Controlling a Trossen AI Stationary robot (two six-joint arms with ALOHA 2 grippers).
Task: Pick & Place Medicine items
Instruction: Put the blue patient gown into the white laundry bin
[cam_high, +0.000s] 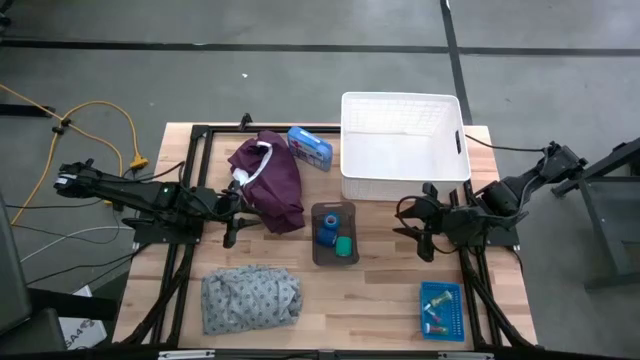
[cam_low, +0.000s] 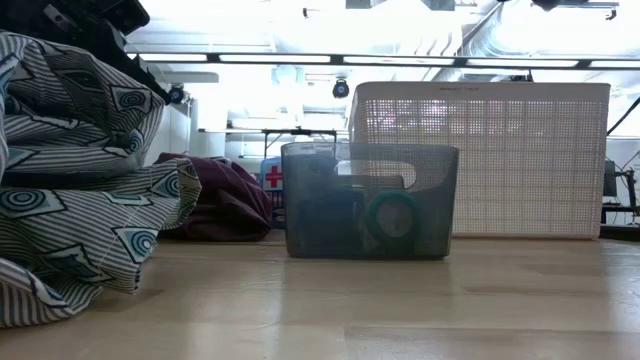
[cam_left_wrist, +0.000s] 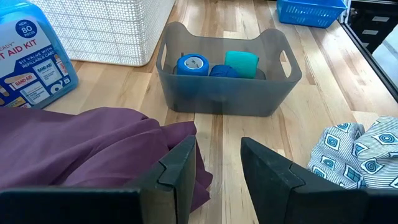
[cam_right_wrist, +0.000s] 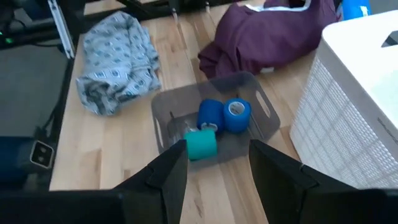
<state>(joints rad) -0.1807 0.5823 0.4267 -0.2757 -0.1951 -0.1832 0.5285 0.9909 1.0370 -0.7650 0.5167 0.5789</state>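
We see both arms parked either side of the grey bin, and neither has hold of anything: the left gripper shows its two fingers a narrow gap apart with bare table between them, and the right gripper stands a little wider, also empty. The rolls sit straight ahead of each gripper, inside the bin: two blue rolls side by side and a green roll touching them. The trouble, we judge, is crowding. A finger going down for one roll could nudge its neighbour or catch the bin's wall and drag the light bin across the table. The maroon cloth lies just beside the left gripper, bunched near its fingers, so a forward reach could snag a fold. Both arms aiming at the same bin could also meet over it. Beyond the right gripper sits the white basket, near enough to clip on a lift. The small blue tray holds tiny pale and pinkish pieces, too small to tell apart. From table height the patterned cloth blocks one side, only the left gripper shows, and the rolls are only dim shapes through the bin wall.
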